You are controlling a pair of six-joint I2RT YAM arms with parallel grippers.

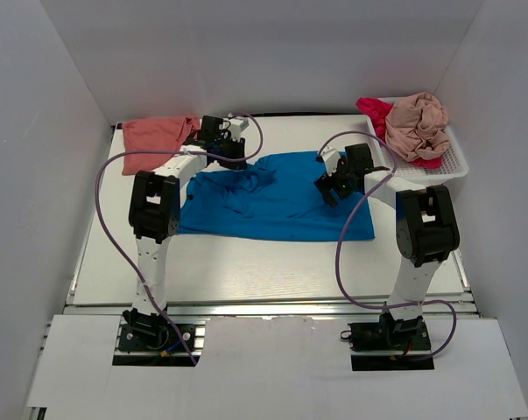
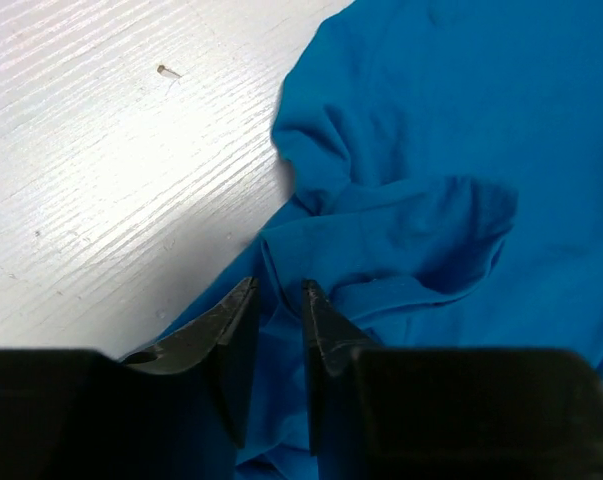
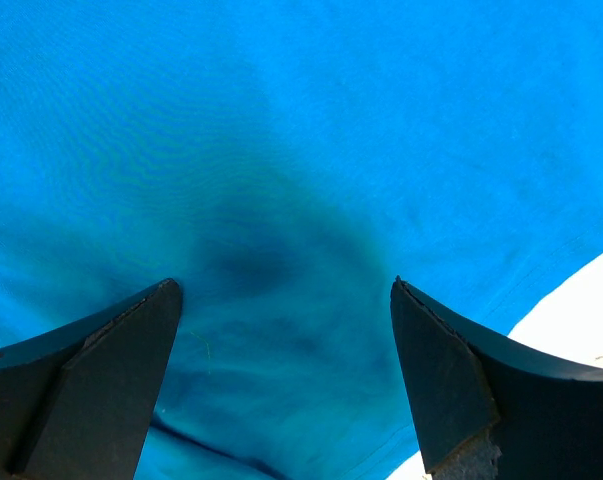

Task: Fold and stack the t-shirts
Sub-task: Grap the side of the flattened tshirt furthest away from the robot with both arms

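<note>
My left gripper (image 2: pixel 279 292) is closing on a fold of the blue t-shirt (image 2: pixel 431 120) spread on the table (image 1: pixel 246 271); my right gripper (image 3: pixel 286 295) gapes wide just above it. Only overhead shows the salmon t-shirt (image 1: pixel 154 133) behind and a beige-pink t-shirt (image 1: pixel 417 125) in the basket (image 1: pixel 461 166).

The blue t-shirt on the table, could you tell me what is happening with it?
The blue t-shirt lies spread, not yet folded, on the table. The left gripper is down at its rumpled left edge, jaws nearly together around a fold. The right gripper hovers wide open over its right side. A salmon t-shirt lies at the far left; a beige-pink t-shirt and a magenta t-shirt sit in the basket.
</note>
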